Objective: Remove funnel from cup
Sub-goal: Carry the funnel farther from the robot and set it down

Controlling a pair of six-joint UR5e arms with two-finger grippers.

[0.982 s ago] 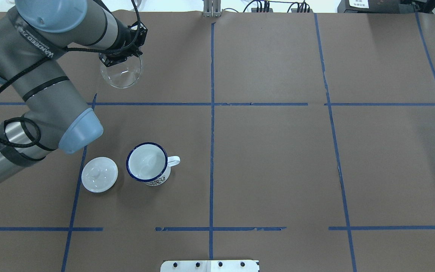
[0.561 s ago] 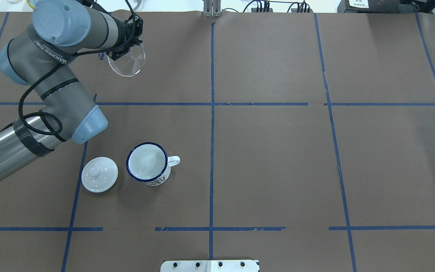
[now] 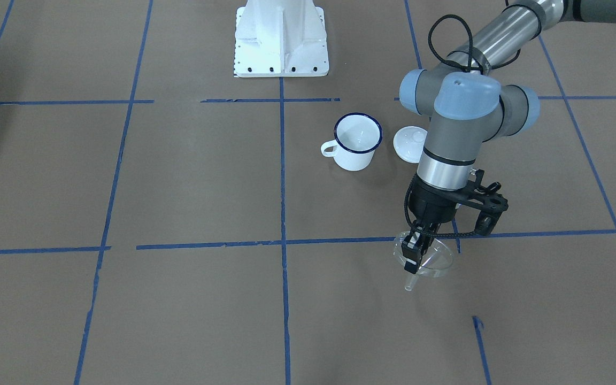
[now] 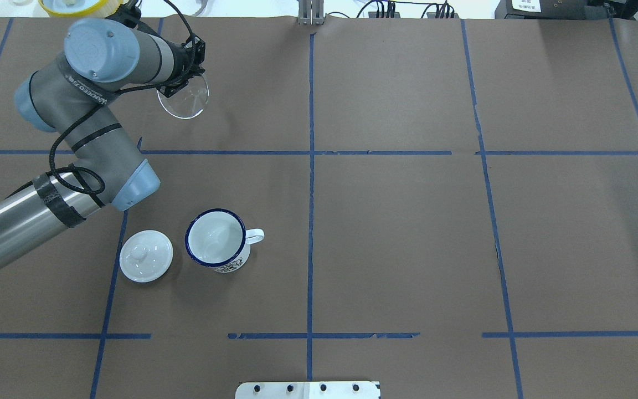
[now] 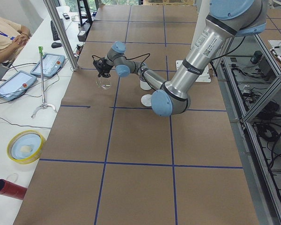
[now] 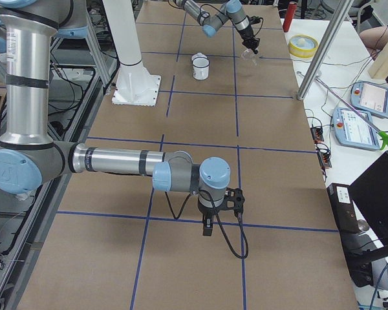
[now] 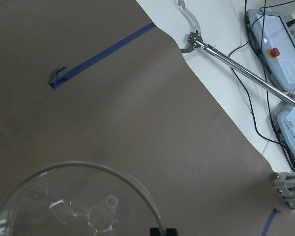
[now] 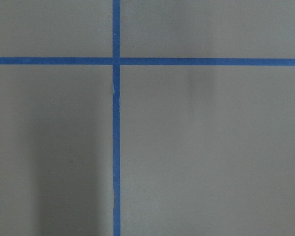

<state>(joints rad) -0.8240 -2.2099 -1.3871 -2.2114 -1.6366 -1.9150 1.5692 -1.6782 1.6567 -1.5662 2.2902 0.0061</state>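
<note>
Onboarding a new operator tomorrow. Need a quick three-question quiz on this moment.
1. True or false: the funnel sits in the cup.
2. What holds the funnel? A) the left gripper B) the cup C) the lid
3. Fill in: the lid lies beside the cup, on the side ____ the handle.

Key: 1 false; 2 A; 3 opposite.

clear glossy funnel [image 4: 184, 100], smooth glossy white enamel cup [image 4: 216, 239], glossy white lid [image 4: 146, 256], matt brown paper [image 4: 396, 233]
</note>
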